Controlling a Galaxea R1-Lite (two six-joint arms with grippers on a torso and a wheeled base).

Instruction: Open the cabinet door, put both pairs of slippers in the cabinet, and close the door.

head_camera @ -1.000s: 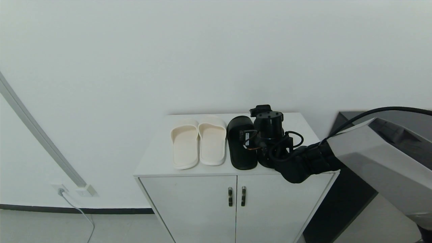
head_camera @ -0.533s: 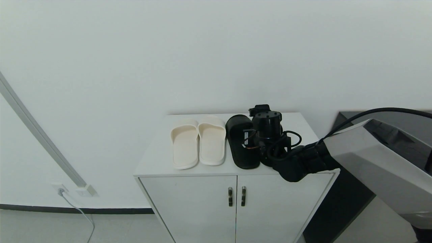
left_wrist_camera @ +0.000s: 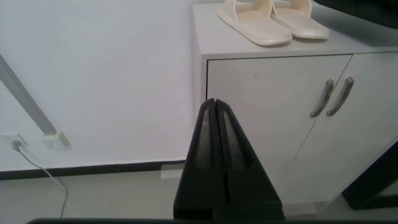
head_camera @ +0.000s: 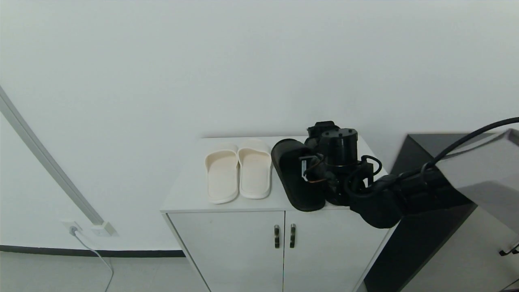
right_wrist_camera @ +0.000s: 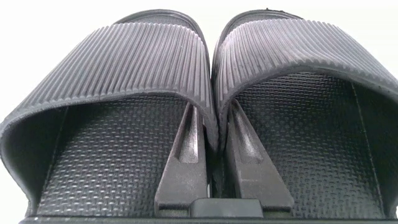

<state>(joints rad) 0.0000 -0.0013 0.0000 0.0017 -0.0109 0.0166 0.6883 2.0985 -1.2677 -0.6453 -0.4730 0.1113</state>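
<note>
A pair of black slippers (head_camera: 298, 178) is at the right of the white cabinet's top (head_camera: 184, 190), slightly skewed toward the front edge. My right gripper (right_wrist_camera: 214, 134) is shut on them, its fingers (right_wrist_camera: 185, 149) inside both slippers and pinching the two inner strap edges together. A pair of cream slippers (head_camera: 238, 174) (left_wrist_camera: 273, 15) lies flat side by side to their left. Both cabinet doors (head_camera: 239, 251) are shut, with two handles (head_camera: 284, 236) (left_wrist_camera: 331, 98) at the middle. My left gripper (left_wrist_camera: 214, 102) hangs shut and empty, low before the cabinet's left side.
A dark cabinet (head_camera: 421, 243) stands right beside the white one. On the wall at lower left are a socket with a cable (head_camera: 75, 232) and a slanted grey conduit (head_camera: 44, 162). Bare floor (left_wrist_camera: 93, 199) lies in front of the cabinet.
My right arm has shifted right and toward the front, taking the black slippers with it; they now sit skewed and nearer the front edge. The cream slippers and doors have not moved.
</note>
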